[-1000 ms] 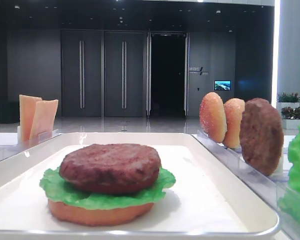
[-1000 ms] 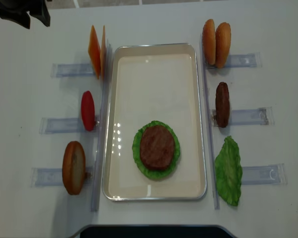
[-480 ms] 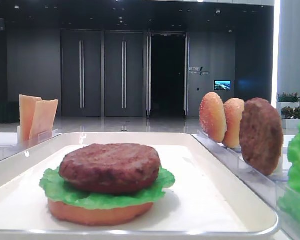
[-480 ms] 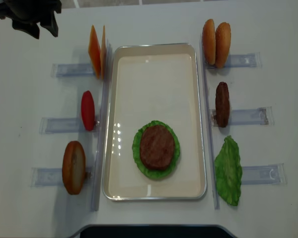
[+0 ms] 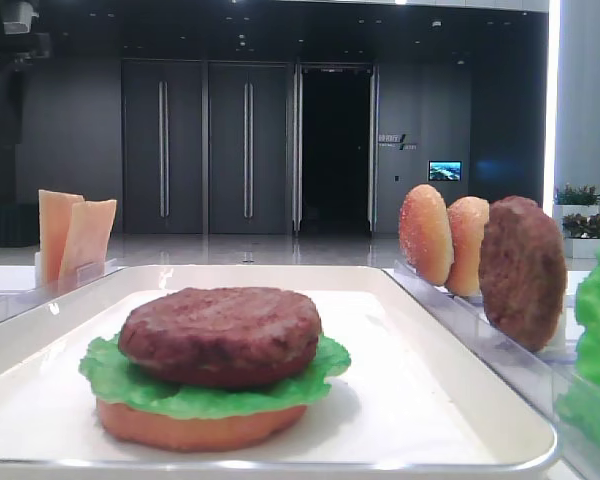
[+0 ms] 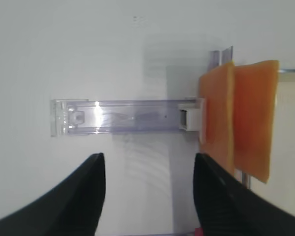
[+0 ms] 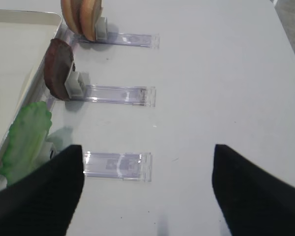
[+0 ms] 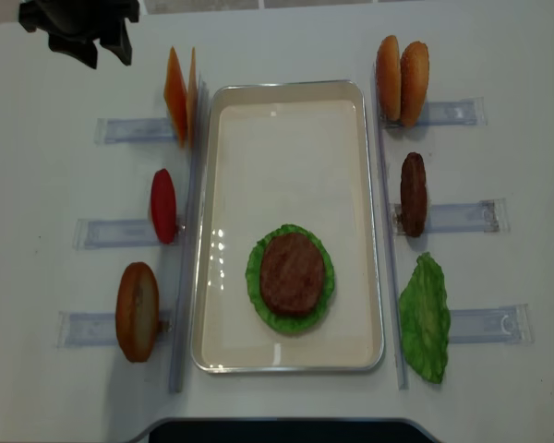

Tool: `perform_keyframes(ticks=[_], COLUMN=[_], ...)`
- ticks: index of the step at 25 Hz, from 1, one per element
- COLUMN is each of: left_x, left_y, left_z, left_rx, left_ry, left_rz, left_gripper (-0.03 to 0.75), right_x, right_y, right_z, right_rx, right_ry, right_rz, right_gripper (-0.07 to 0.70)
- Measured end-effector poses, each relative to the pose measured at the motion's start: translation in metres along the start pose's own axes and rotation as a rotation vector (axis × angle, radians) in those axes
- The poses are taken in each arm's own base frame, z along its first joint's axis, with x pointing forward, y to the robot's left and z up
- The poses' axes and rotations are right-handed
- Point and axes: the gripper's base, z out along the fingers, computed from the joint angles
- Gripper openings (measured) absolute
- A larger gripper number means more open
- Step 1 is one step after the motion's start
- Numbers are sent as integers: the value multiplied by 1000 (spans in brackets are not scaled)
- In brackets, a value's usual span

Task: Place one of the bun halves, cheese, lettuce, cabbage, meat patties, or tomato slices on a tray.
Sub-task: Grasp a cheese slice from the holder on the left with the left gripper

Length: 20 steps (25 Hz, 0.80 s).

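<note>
- Two cheese slices (image 8: 180, 94) stand upright in their clear rack (image 6: 123, 117) left of the tray (image 8: 289, 120), and the left gripper (image 8: 78, 28) has slid rightward along the table's far edge toward them over the last second.
- Its jaws stand spread wide and empty; the wrist view looks down at the rack, the slices off to the right beyond the right fingertip.
- That drift reads as lining up on the cheese as the next layer.
- On the tray, the stack sits near the front: flat bun base (image 5: 195, 425), ruffled green lettuce (image 5: 130, 380), dark grainy meat patty (image 5: 220, 335) on top.
- Cheese looks thin, smooth, pale orange, both slices side by side.
- Right gripper (image 7: 147, 182) hovers open away from the right-hand racks, holding nothing.
</note>
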Motion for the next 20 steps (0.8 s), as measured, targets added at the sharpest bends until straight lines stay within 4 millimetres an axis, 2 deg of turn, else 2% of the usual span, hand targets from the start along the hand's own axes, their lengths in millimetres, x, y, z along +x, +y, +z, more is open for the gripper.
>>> perform_keyframes(ticks=[10, 20], left_x=[-1, 1], left_y=[-41, -67], left_z=[-2, -4], left_rx=[49, 83], left_ry=[-60, -91], left_rz=[20, 20], left_gripper=[433, 433], right_x=[0, 0], right_y=[0, 0], right_z=[0, 0], right_rx=[0, 0], right_ry=[0, 0], right_rz=[0, 0], right_gripper=[542, 542])
